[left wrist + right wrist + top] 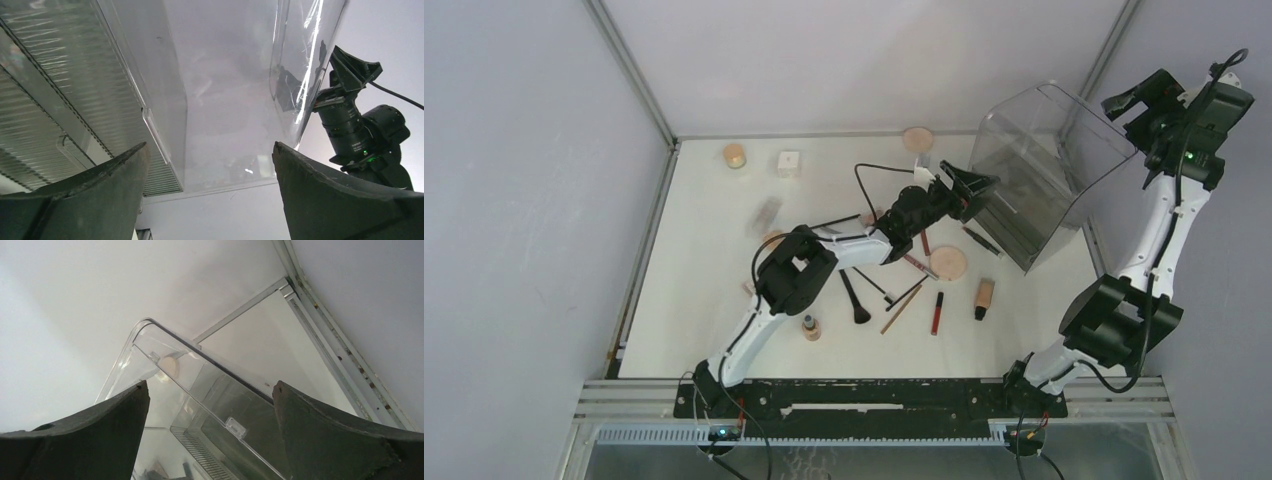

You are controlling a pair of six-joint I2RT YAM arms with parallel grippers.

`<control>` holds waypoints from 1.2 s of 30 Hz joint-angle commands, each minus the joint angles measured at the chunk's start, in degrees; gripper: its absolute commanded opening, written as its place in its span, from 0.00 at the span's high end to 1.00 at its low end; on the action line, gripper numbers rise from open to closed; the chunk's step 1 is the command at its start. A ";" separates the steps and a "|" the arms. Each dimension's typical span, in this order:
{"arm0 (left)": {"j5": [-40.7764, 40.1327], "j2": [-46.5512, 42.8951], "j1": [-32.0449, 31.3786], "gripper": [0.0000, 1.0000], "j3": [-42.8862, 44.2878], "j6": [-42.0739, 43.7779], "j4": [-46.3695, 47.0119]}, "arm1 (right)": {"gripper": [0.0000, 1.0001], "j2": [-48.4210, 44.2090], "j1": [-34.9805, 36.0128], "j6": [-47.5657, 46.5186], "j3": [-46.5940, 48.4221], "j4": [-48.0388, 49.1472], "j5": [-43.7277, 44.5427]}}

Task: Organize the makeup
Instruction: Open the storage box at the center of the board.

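Worktop (1024,330): white, matt, boxed in on three sides.
Walls: plain pale grey panels at left (524,200), back (864,60) and right (1234,350).
Frame: aluminium struts (629,70) rising at the far corners.
Near edge: black plate (874,395) above a slotted metal rail (824,435).
Light: soft, even, with faint shadows.

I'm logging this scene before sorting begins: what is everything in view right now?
organizer box: one, clear smoky, tilted, table's far right
round compacts: two, beige, mid-table and far edge
white cube jar: one, white, far side, left of centre
small jar: one, tan, far left
tan bottle: one, tan with dark cap, near right
red lip tube: one, red, left of the tan bottle
black brush: one, black, near centre
pencil: one, brown, right of the brush
table: one, white
left tool: one, black, open, at the organizer box's left side
right tool: one, black, open, raised right of the organizer box
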 commanded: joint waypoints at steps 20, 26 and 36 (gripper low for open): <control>2.36 10.32 -1.32 0.02 18.33 -3.74 2.83 | 0.00 -0.24 -0.84 2.78 -3.65 -5.62 -2.46; 2.81 9.17 -1.32 0.02 18.76 -3.83 4.29 | 0.00 -0.93 -0.96 2.69 -4.74 -5.39 -2.43; 2.75 0.94 -1.32 0.00 12.97 -2.95 12.86 | 0.00 -2.85 -1.11 3.40 -5.21 -5.33 -1.99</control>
